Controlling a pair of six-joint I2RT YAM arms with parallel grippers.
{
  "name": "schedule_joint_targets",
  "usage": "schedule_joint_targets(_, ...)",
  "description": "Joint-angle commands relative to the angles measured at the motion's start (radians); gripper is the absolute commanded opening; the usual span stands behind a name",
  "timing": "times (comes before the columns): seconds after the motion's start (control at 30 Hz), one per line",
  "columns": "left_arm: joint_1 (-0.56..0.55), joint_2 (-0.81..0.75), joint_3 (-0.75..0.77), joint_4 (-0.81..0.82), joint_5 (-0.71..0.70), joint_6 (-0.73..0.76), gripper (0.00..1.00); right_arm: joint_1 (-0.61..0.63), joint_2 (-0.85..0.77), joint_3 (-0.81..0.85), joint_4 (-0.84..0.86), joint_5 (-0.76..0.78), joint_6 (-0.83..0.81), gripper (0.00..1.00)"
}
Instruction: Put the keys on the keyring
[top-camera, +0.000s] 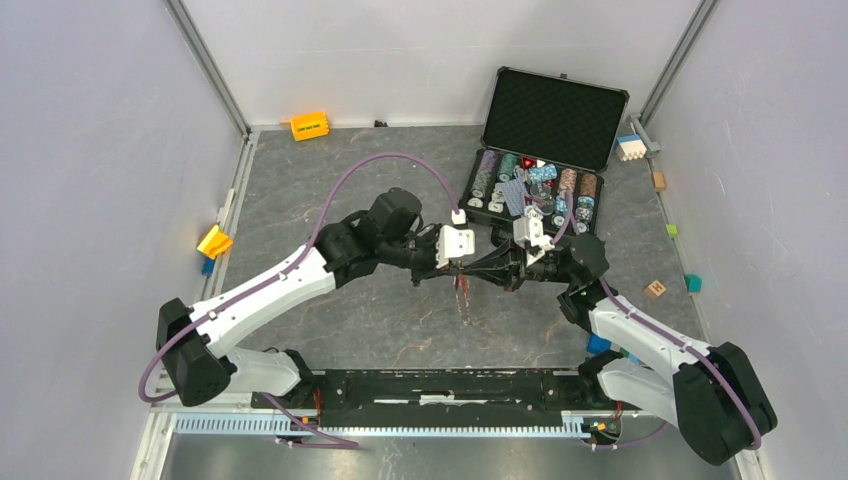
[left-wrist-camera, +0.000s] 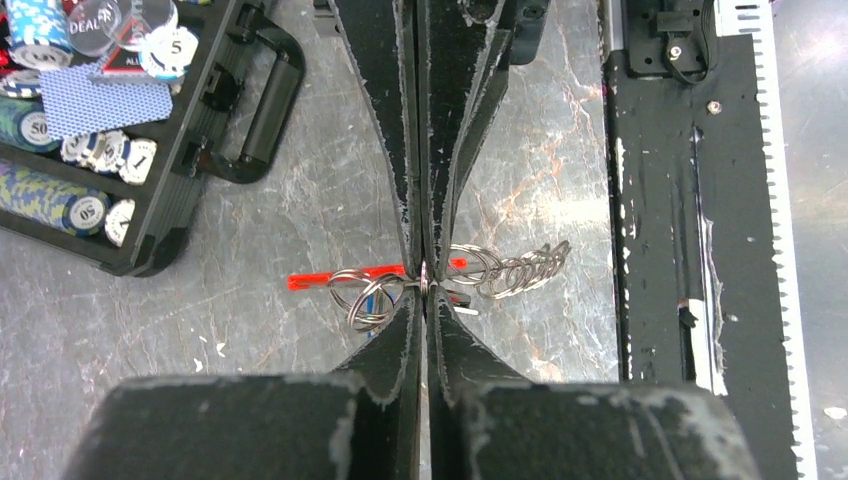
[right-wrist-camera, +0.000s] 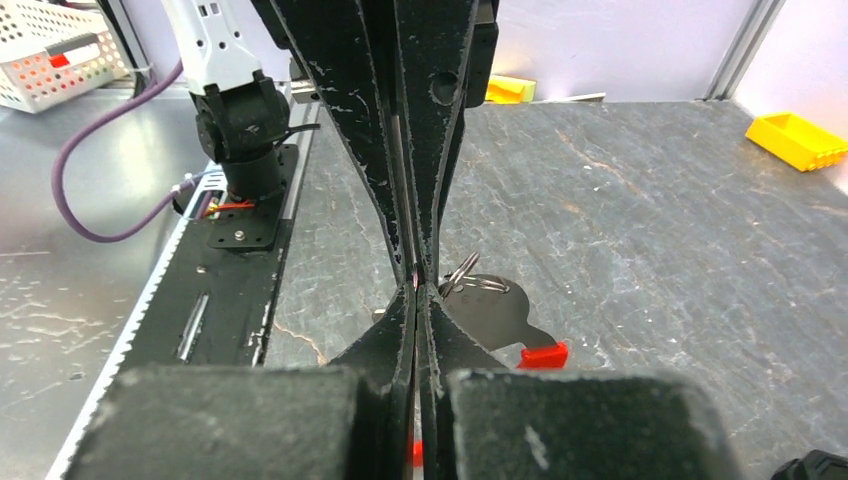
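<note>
Tip-to-tip pinch at table centre, threading step.

Fingers of the left gripper (left-wrist-camera: 425, 292) are pressed together, clamped on the thin silver chain keyring with long straight red strip. The right gripper (right-wrist-camera: 418, 285) is likewise closed, with a flat silver key (right-wrist-camera: 490, 315) at its 3 o'clock; whether it holds the key is unclear. Advice: hold the ring taut and feed the key squarely. The black poker-chip case (left-wrist-camera: 185, 185) at 10 o'clock reads "DEAL", "5", "50".

Table (top-camera: 400, 320): dark grey marbled top, walls on three sides. Open black chip case (top-camera: 556, 118) just beyond right pincer (right-wrist-camera: 417, 285). Orange block (top-camera: 309, 126) far beyond left pincer (left-wrist-camera: 424, 290), at back wall. Yellow block (top-camera: 214, 241) well out on left pincer's side, at table edge. Small coloured cubes (top-camera: 693, 283) scattered along edge on right pincer's side. Black base plate (top-camera: 440, 385) at near edge, behind both pincers.
</note>
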Motion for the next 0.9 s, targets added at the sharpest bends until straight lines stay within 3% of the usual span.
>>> schedule_joint_targets(0.0, 0.002, 0.029, 0.146, -0.154, -0.045, 0.007, 0.02, -0.002, -0.016, 0.023, -0.094, 0.065, -0.121, 0.00)
schedule_joint_targets(0.27, -0.004, 0.184, 0.412, -0.483, -0.186, 0.031, 0.02, 0.010, -0.009, 0.029, -0.165, 0.095, -0.187, 0.13)
schedule_joint_targets(0.37, -0.014, 0.225, 0.470, -0.548, -0.243, 0.013, 0.02, 0.018, -0.006, 0.038, -0.183, 0.098, -0.187, 0.27)
schedule_joint_targets(0.5, -0.030, 0.262, 0.546, -0.614, -0.300, -0.004, 0.02, 0.019, -0.005, 0.040, -0.197, 0.105, -0.199, 0.39)
schedule_joint_targets(0.87, -0.068, 0.435, 0.779, -0.843, -0.420, -0.111, 0.02, 0.023, -0.019, 0.054, -0.202, 0.100, -0.204, 0.47)
